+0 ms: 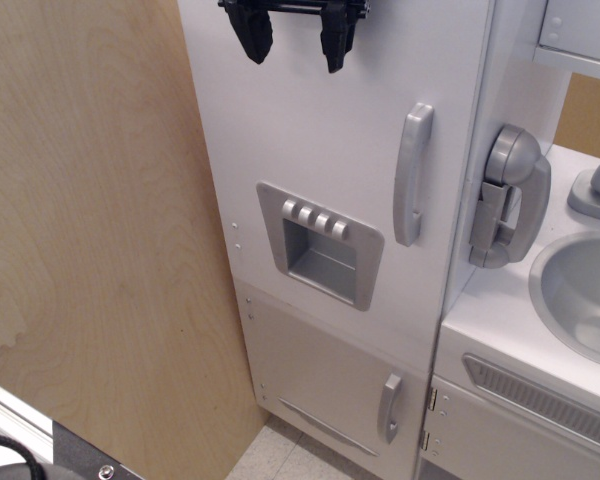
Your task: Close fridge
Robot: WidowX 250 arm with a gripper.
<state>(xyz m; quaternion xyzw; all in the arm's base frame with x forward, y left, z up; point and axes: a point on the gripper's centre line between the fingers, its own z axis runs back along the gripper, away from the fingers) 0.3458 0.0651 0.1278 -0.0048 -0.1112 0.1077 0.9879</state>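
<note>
- A tall pale plywood panel (90,230) fills the left side, its grain running in wavy bands.
- A white counter (500,330) sits at right, with 1 grey sink basin (585,290) set into it.
- A grey toy phone (510,195) hangs on the white wall beside it.
- The floor (280,460) looks like pale speckled tile.
</note>
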